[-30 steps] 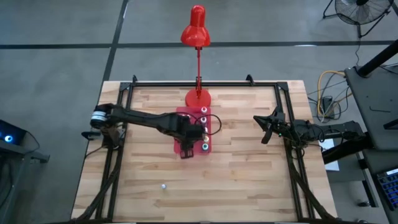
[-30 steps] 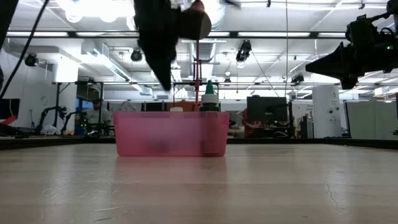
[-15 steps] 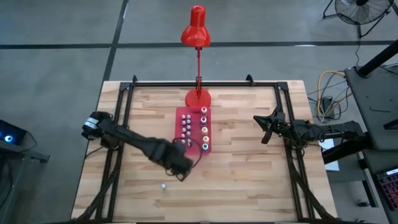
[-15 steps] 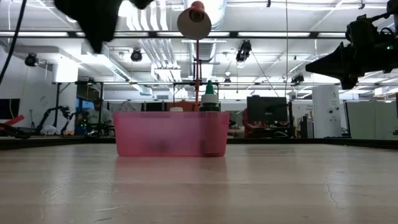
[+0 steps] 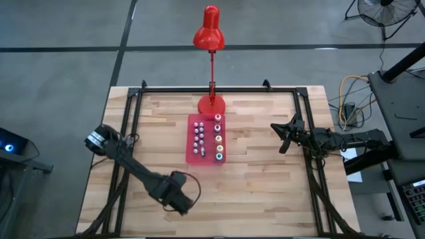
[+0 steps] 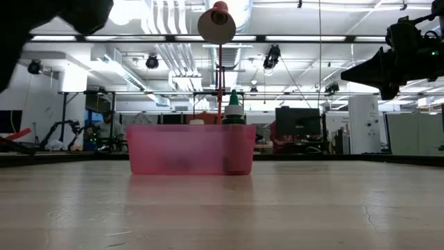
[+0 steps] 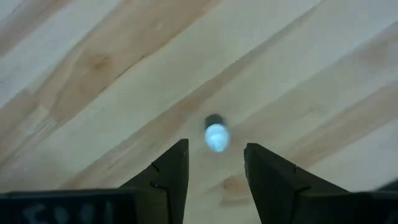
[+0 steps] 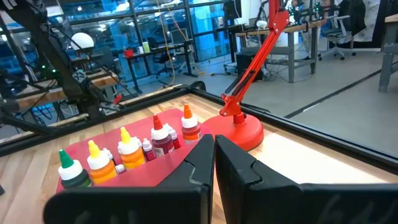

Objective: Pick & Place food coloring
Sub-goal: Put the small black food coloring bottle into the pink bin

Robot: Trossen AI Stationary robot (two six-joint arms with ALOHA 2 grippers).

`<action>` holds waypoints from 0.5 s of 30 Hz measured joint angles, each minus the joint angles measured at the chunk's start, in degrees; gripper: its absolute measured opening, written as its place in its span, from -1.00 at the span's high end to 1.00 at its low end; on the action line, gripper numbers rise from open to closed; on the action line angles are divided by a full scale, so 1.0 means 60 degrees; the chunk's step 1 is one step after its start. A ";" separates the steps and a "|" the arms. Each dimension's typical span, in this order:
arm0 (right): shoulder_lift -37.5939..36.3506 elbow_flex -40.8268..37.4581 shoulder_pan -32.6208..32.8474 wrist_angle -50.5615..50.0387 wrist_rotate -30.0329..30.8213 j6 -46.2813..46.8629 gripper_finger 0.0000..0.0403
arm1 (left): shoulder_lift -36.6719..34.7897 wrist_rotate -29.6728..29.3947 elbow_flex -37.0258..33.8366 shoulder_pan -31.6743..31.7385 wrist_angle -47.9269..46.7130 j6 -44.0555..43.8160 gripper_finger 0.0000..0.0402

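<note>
Hovering over bare pale wooden counter [image 5: 265, 179] near its 7 o'clock edge: left tool [image 7: 216, 163], fingers parted around nothing, one small whitish-capped bottle [image 7: 216, 136] lying just ahead. Standing in red tray [image 5: 194, 156] at centre: remaining food coloring [image 5: 218, 138]. Waiting at 3 o'clock, clenched empty: right tool [image 5: 283, 137]. No readable writing.

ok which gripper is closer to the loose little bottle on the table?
Left. The left gripper hangs right above the loose bottle, fingers open either side of it. The right gripper is shut, far off by the table's right edge, beyond the red tray.
</note>
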 joint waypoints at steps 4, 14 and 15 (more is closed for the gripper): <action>0.0007 0.0000 0.0000 0.0001 -0.0003 -0.0001 0.96 | 0.0358 -0.0049 -0.0100 -0.0380 -0.0035 -0.0099 0.36; -0.0007 -0.0003 0.0000 -0.0002 -0.0001 -0.0001 0.96 | 0.1172 -0.0479 -0.0074 -0.0667 0.0517 0.0164 0.36; -0.0007 -0.0001 0.0000 0.0000 -0.0004 -0.0001 0.96 | 0.1244 -0.0508 -0.0074 -0.0670 0.0544 0.0173 0.36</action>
